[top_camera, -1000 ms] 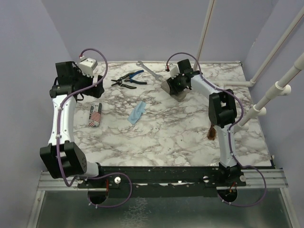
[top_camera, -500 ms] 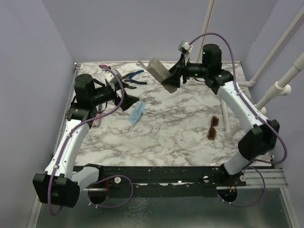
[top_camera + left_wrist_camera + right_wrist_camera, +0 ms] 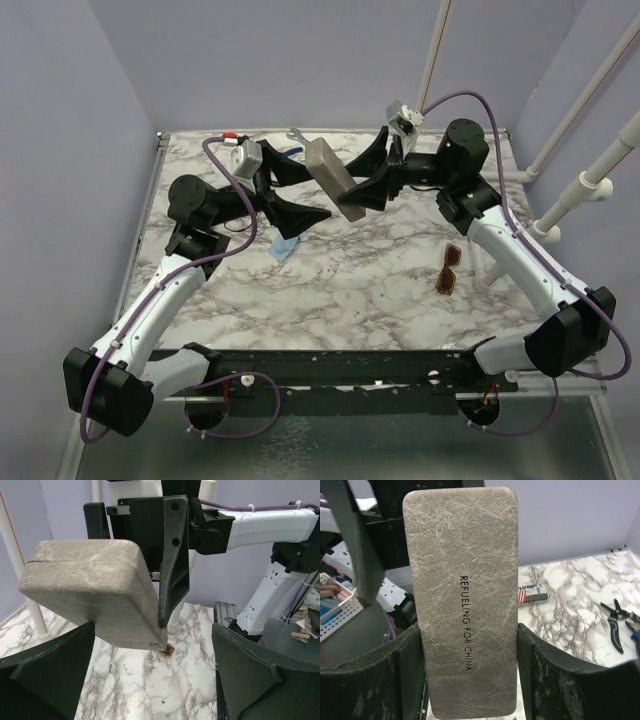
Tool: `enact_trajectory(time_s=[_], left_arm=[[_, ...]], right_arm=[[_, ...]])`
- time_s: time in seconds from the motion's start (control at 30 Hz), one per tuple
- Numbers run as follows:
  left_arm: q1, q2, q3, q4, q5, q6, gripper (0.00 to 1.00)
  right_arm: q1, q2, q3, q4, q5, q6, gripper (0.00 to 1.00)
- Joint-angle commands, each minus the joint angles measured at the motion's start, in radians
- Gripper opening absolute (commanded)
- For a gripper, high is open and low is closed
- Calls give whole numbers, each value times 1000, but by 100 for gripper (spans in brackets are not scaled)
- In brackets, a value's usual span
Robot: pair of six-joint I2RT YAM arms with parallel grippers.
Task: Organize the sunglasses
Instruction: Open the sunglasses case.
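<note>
The sunglasses [image 3: 449, 270], amber lenses in a thin dark frame, lie on the marble table [image 3: 380, 290] at the right, apart from both grippers. My right gripper [image 3: 366, 178] holds the grey oblong case [image 3: 333, 178] in the air over the back middle of the table. In the right wrist view the case [image 3: 465, 605] fills the gap between the fingers of the right gripper [image 3: 470, 647]. My left gripper [image 3: 315, 195] stands open just left of the case, facing its free end. In the left wrist view the case [image 3: 95, 590] hangs above the wide gap of the left gripper [image 3: 150, 675].
A light blue cloth [image 3: 285, 247] lies under the left arm. Blue-handled pliers [image 3: 620, 620] and a wrench [image 3: 297, 135] are at the back. A small flag-printed packet [image 3: 532, 594] lies at the left. White pipes [image 3: 560, 210] stand along the right edge.
The right arm lifted the case off the back of the table and turned it toward the left. The left arm swung in from the far left until its open jaws face the case.
</note>
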Motion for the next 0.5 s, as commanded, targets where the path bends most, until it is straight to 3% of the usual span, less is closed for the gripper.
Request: enact_trajectory(time_s=[0.0, 0.47], left_arm=[[-18, 11, 27, 117, 17, -92, 99], [-37, 55, 102, 118, 18, -162, 99]], right_arm=[[16, -71, -8, 97, -69, 37, 14], [19, -86, -43, 232, -138, 122, 10]])
